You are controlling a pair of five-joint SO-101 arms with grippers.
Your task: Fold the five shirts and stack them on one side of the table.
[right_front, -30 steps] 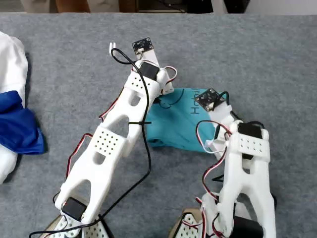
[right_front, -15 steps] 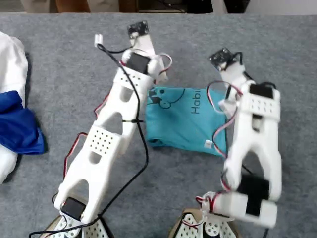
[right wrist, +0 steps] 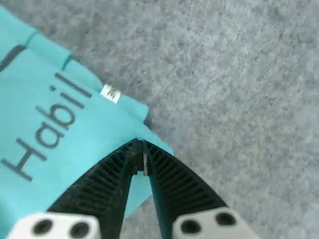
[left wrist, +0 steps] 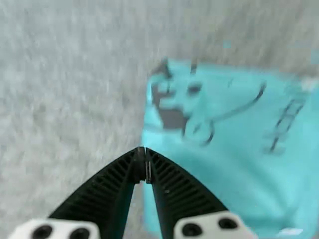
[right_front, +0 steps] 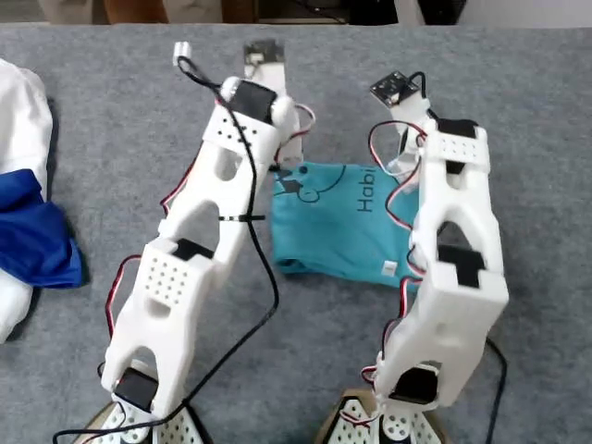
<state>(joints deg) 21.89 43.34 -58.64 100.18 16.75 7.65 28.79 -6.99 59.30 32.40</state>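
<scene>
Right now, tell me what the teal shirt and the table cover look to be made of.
Teal shirt: soft knit cloth, probably cotton jersey, matte; it lies limp in flat folds. Table cover: grey felt-like fabric, it seems; fuzzy, speckled nap.

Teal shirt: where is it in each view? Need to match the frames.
High view: the teal shirt lies mid-table, between the two arms.
Left wrist view: it spreads beyond the shut left gripper, whose tips sit at its edge.
Right wrist view: its corner lies beneath the shut right gripper.
Shared landmark: the dark lettering on the shirt.
</scene>
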